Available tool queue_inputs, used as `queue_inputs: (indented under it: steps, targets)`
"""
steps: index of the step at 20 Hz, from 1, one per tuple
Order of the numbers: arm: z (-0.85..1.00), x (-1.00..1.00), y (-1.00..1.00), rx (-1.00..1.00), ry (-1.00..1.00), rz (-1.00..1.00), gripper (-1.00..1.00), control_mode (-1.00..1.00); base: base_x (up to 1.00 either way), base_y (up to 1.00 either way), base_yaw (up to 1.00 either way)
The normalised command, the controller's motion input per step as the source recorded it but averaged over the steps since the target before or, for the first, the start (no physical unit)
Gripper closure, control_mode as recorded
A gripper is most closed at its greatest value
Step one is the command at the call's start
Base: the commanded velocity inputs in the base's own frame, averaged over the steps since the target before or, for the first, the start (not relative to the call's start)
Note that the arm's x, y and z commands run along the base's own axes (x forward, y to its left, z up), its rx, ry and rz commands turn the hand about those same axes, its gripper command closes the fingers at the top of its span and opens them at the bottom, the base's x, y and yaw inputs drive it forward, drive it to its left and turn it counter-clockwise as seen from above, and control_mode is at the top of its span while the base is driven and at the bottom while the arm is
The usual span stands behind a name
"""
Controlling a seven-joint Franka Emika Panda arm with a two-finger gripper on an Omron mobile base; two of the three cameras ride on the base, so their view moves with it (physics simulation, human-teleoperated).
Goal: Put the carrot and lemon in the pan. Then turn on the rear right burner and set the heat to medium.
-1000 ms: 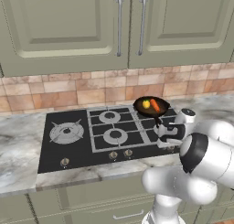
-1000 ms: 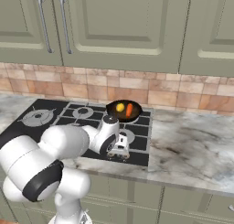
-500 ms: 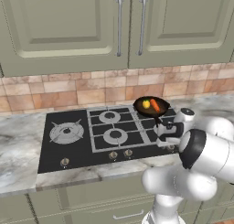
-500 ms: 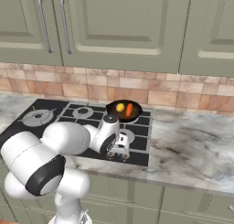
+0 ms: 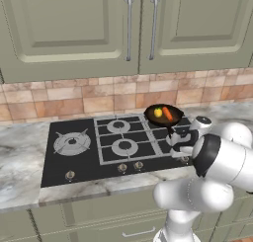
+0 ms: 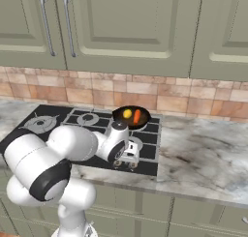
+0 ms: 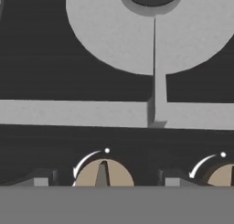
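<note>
The pincer (image 7: pixel 105 182) shows just two dark fingertips (image 7: pixel 41 179), too little to tell whether it grips anything. The near knob (image 7: pixel 103 175) between them is cut off below; the right knob (image 7: pixel 224 175) runs off the edge. The arm hides the pan's (image 5: pixel 163 115) handle.

Carrot (image 5: pixel 168 114) right of lemon (image 5: pixel 158 112) in pan (image 5: pixel 150 119).
</note>
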Motion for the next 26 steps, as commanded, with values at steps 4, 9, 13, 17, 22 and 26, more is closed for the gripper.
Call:
queue_inputs:
  steps: [4,9,13,17,22,26]
  targets:
    - [-0.19,0.0,0.0,0.0,0.0,0.0,-1.0,-1.0,0.0,0.0,0.0]
    - [-0.01,-0.11,0.19,0.0,0.0,0.0,-1.0,-1.0,0.0,0.0,0.0]
    - [-0.01,-0.09,0.25,0.0,0.0,0.0,-1.0,-1.0,0.0,0.0,0.0]
    - [-0.23,0.0,0.12,0.0,0.0,0.0,-1.0,-1.0,0.0,0.0,0.0]
    - [-0.25,0.0,0.01,0.0,0.0,0.0,-1.0,-1.0,0.0,0.0,0.0]
    - [-0.09,0.0,0.01,0.0,0.0,0.0,-1.0,-1.0,0.0,0.0,0.0]
